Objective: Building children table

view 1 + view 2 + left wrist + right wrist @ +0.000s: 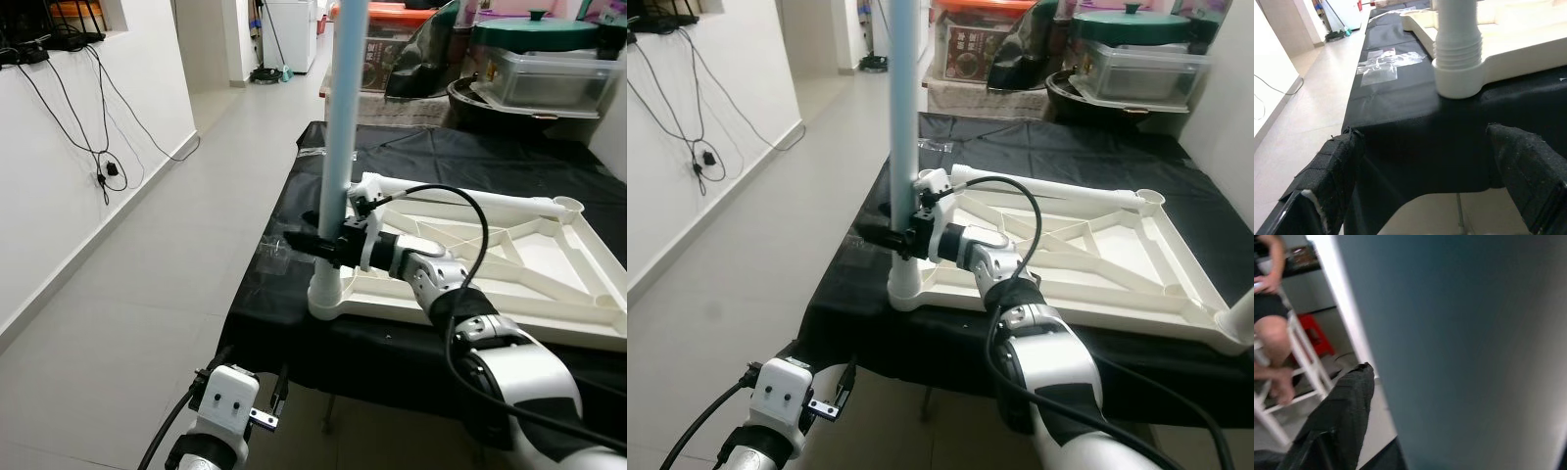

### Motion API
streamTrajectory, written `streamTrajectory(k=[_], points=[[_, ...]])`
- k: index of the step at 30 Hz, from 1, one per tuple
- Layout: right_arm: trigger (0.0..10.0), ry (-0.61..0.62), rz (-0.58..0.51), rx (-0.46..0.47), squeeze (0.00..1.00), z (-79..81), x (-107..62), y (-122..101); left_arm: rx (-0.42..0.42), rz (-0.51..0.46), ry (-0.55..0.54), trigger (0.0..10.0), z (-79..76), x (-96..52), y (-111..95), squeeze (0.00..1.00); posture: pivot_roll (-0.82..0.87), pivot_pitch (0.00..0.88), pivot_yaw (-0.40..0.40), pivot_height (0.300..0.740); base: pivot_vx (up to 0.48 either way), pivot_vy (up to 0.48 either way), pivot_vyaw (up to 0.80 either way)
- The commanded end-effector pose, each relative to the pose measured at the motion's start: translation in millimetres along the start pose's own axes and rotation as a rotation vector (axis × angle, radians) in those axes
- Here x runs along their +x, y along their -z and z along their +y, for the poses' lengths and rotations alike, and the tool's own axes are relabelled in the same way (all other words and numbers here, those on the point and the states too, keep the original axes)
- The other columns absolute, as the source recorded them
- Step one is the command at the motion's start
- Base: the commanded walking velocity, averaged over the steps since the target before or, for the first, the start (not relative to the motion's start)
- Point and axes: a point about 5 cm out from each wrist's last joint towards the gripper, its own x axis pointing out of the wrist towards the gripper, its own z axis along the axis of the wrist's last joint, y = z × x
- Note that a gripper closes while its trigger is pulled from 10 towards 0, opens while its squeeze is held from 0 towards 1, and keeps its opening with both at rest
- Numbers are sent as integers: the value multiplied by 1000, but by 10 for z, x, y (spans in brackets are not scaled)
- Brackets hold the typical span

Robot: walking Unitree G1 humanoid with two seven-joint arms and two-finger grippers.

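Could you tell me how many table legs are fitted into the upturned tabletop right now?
2: the pale blue leg stands upright in the near-left corner socket of the tabletop, gripped by the right gripper, and another leg stands in the near-right corner socket. The far-right socket is empty.

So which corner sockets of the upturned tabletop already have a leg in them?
The near-left and near-right corner sockets: the pale blue leg stands upright in the near-left one, gripped by the right gripper. The far-right socket is empty.

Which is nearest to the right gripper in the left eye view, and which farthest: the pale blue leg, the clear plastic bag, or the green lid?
1. Pale blue leg: inside the right gripper.
2. Clear plastic bag: on the black cloth, just to its left.
3. Green lid: far back, on the right.
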Motion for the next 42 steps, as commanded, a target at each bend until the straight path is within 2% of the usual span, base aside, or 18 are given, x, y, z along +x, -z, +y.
streamTrajectory(k=[1, 2, 3, 4, 5, 9, 13, 14, 18, 20, 21, 22, 25, 27, 32, 40, 41, 42], points=[[4392, -62, 25, -1, 0, 82, 125, 7, 11, 25, 14, 10000, -17, -15, 64, 0, 161, 0, -54, 740, 0, 0, 0], [4392, -64, 23, -2, 0, 85, 138, -4, 10, 26, 14, 10000, -19, -16, 65, 0, 161, 0, -54, 740, 0, 0, 0], [2667, -62, 12, -7, 0, 88, 151, -21, 10, 26, 13, 10000, -19, -16, 67, 0, 161, 0, -54, 740, 0, 0, 0], [2667, -62, 12, -7, 0, 88, 151, -21, 10, 26, 13, 10000, -19, -16, 67, 0, 161, 0, -54, 740, 0, 0, 0], [0, -58, 0, -9, 0, 86, 157, -36, 10, 27, 11, 10000, -19, -15, 69, 0, 161, 0, -54, 740, 0, 0, 0], [0, 1, -45, -25, 0, 54, 144, -54, 10, 27, 3, 10000, -14, -15, 73, 0, 161, 0, -54, 740, 0, 0, 0], [0, 166, -58, -52, 0, -32, 105, -23, 8, 27, 3, 10000, -15, -11, 75, 0, 161, 0, -54, 740, 0, 0, 0], [0, 378, -43, -81, 0, -135, 31, 51, 7, 27, 6, 10000, -15, -14, 79, 0, 144, 0, -46, 740, 0, 0, 0], [0, 429, -39, -89, 0, -159, 10, 69, 6, 27, 6, 10000, -15, -15, 81, 0, 144, 0, -46, 740, 0, 0, 0], [0, 751, -41, -115, 0, -302, -173, 147, 5, 28, 13, 10000, -14, -15, 85, 0, 129, 0, -33, 740, 0, 0, 0], [0, 751, -41, -115, 0, -302, -173, 147, 5, 28, 13, 10000, -14, -15, 85, 0, 129, 0, -33, 740, 0, 0, 0], [0, 1043, -75, -94, 0, -394, -372, 221, 6, 30, 18, 10000, -12, -13, 89, 0, 128, 0, -36, 740, 0, 0, 0], [0, 1177, -79, -87, 0, -426, -465, 242, 7, 30, 19, 10000, -8, -12, 91, 0, 128, 0, -33, 740, 0, 0, 0], [0, 1348, -110, -44, 0, -450, -571, 257, 9, 30, 18, 10000, -6, -12, 90, 0, 128, 0, -33, 740, 0, 0, 0], [0, 1523, -144, 58, 0, -415, -568, 306, 14, 27, 8, 10000, -2, -10, 89, 0, 135, 0, -41, 740, 0, 0, 0], [0, 1576, -144, 99, 0, -350, -508, 371, 14, 23, -3, 10000, 8, -13, 78, 0, 135, 0, -41, 740, 0, 0, 0], [10000, 1571, -148, 79, 0, -343, -515, 367, 12, 23, -3, 10000, 7, -14, 76, 0, 135, 0, -41, 740, 0, 0, 0], [10000, 1571, -148, 79, 0, -343, -515, 367, 12, 23, -3, 10000, 7, -14, 76, 0, 135, 0, -41, 740, 0, 0, 0]])
